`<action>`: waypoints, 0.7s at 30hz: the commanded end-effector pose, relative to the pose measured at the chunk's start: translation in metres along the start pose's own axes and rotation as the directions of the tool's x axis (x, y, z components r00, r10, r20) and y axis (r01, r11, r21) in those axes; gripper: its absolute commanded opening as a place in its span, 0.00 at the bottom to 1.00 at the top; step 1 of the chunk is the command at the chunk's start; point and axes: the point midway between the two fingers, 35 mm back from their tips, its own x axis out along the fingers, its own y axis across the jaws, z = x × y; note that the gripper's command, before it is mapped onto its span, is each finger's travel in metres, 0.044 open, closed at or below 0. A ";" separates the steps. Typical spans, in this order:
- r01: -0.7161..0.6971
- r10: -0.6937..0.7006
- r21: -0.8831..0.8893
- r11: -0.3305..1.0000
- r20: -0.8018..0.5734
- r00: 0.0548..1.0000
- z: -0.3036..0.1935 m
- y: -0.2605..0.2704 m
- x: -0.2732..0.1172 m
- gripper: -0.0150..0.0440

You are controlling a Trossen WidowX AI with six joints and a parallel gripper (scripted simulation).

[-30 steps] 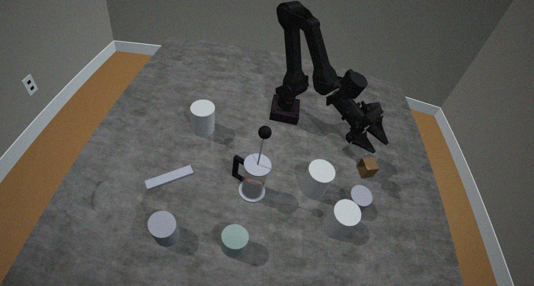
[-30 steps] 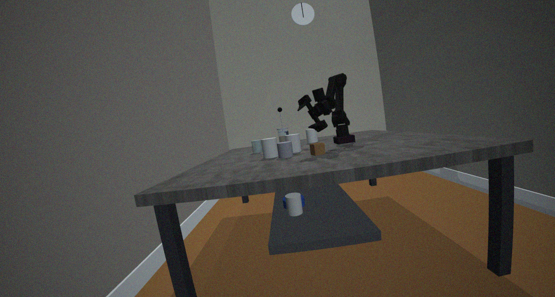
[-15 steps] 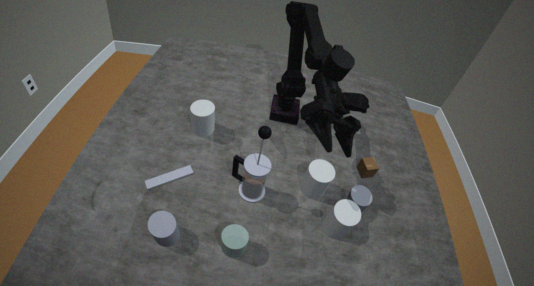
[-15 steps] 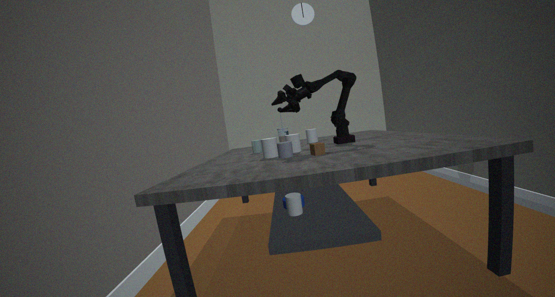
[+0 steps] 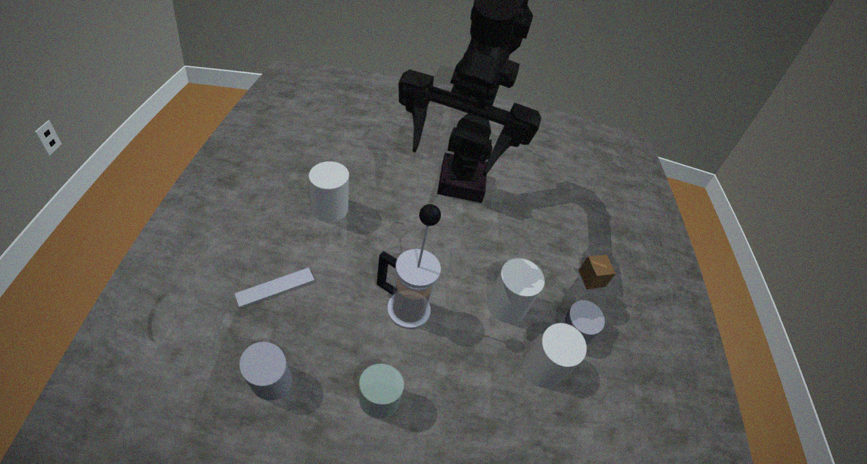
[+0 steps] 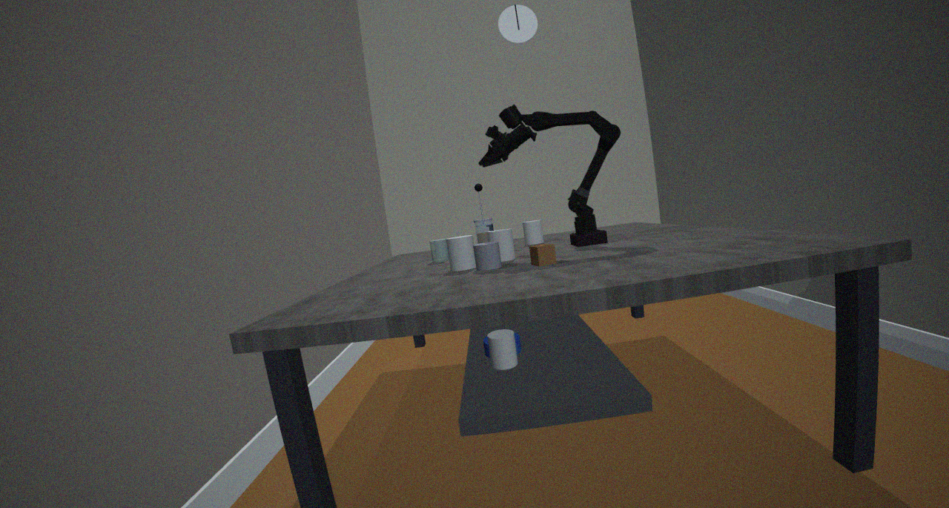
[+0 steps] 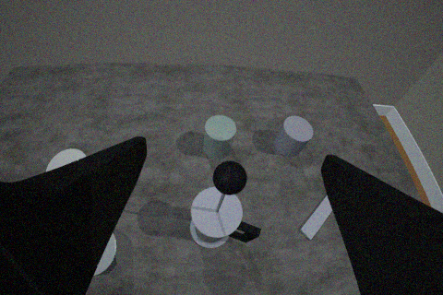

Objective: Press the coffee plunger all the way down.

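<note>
The coffee press (image 5: 410,303) (image 6: 483,225) (image 7: 208,221) stands upright on the table, with a pale lid and a black side handle (image 5: 382,272) (image 7: 247,231). Its plunger rod is raised high above the lid, topped by a black knob (image 5: 429,214) (image 6: 478,187) (image 7: 230,178). My gripper (image 5: 450,161) (image 6: 482,164) (image 7: 237,155) is open and empty. Its fingers point down at a slant, above the knob and touching nothing. In the wrist view the knob shows below the line of the two fingertips, about midway between them.
White cylinders (image 5: 329,194) (image 5: 522,278) (image 5: 563,345) stand around the press. A lilac one (image 5: 263,364) (image 7: 298,129), a grey one (image 5: 586,317) and a green one (image 5: 381,384) (image 7: 221,128) stand too. A pale bar (image 5: 274,286) (image 7: 316,220) lies on the handle side. A wooden cube (image 5: 597,272) (image 6: 543,254) lies opposite.
</note>
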 end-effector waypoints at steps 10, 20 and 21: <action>0.013 -0.012 0.058 0.998 -0.026 1.000 -0.050 -0.002 0.021 1.00; 0.013 -0.012 0.058 0.998 -0.025 1.000 -0.050 -0.003 0.035 1.00; 0.013 -0.012 0.058 0.998 -0.025 1.000 -0.050 -0.003 0.037 1.00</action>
